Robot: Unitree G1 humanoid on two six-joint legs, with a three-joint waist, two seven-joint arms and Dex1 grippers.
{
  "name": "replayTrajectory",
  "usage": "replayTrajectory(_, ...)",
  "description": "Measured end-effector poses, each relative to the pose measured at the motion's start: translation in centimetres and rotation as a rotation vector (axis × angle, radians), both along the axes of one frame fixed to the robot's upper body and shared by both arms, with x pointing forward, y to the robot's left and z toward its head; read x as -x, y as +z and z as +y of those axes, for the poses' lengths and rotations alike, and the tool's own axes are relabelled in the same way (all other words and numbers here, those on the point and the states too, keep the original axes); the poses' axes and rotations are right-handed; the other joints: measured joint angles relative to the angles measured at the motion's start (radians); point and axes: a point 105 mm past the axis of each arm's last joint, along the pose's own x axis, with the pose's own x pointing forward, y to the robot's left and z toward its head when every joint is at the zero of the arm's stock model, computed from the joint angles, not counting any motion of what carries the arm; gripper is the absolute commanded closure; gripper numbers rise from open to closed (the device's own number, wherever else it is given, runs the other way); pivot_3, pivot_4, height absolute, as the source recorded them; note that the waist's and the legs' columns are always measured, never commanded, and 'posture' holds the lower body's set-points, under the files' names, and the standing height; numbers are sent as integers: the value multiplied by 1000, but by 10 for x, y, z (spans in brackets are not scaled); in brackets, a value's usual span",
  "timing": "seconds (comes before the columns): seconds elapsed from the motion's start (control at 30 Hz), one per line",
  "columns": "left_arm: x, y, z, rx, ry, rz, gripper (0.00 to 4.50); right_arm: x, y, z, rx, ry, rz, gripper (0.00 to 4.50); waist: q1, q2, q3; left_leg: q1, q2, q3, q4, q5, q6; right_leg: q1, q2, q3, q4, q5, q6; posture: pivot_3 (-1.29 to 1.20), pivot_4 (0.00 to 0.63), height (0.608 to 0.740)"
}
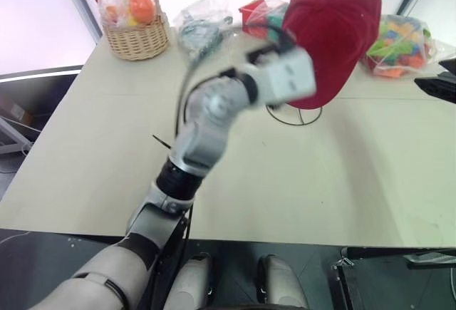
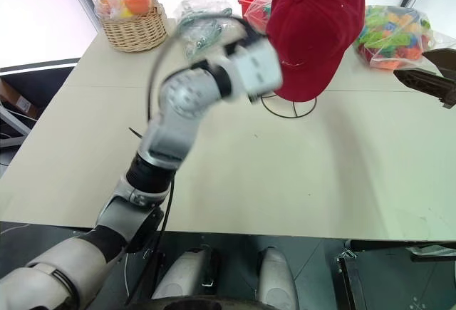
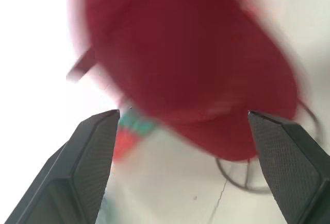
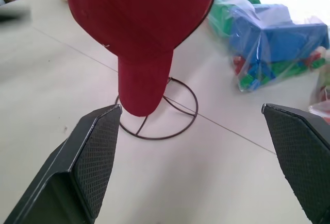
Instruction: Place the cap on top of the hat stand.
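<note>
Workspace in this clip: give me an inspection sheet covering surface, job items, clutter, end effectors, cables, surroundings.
Surface: pale table, bare at the near side.
Job's things: red cap sits over the hat stand, brim hanging down; the stand's round wire base is on the table.
Clutter: wicker basket with bagged fruit, clear bags, bags of coloured toys, along the far edge.
End effectors: left end effector open, facing the cap; right end effector open, holding nothing.
Cables: black cable looping along the left arm.
Surroundings: nothing seen.

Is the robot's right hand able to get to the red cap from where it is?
Probably yes. The right gripper is open and faces the cap, which sits on the hat stand, with only bare table between them.
</note>
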Motion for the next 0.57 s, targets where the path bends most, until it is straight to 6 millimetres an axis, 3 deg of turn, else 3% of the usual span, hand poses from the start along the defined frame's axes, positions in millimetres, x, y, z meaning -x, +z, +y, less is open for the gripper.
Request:
replayTrajectory(0.1,-25,9,51,282,133,110,377,0,-1,0,2,-2,0,0,0,0,0,0,0,0,1,0,0,0,0,0,1,0,0,0,150,740)
replayTrajectory(0.17,-36,5,86,465,204,152,377,-2,-3,0,-5,2,-1,0,3,0,0,0,0,0,2,0,0,0,0,0,1,0,0,0,150,740)
replayTrajectory(0.23,-43,-4,107,562,258,195,377,-4,-7,2,-17,10,3,0,7,-1,1,-1,0,-1,3,0,0,0,0,0,1,0,1,0,150,740)
replayTrajectory(0.4,-46,-47,155,582,398,321,377,-7,-14,4,-23,18,27,0,5,-1,0,-1,-2,-2,4,0,0,1,-1,0,0,1,2,0,150,740)
replayTrajectory(0.57,-22,-110,205,452,491,456,377,2,-26,-5,23,0,106,0,3,-1,0,-1,-1,-2,3,0,-1,0,0,0,0,2,2,0,150,740)
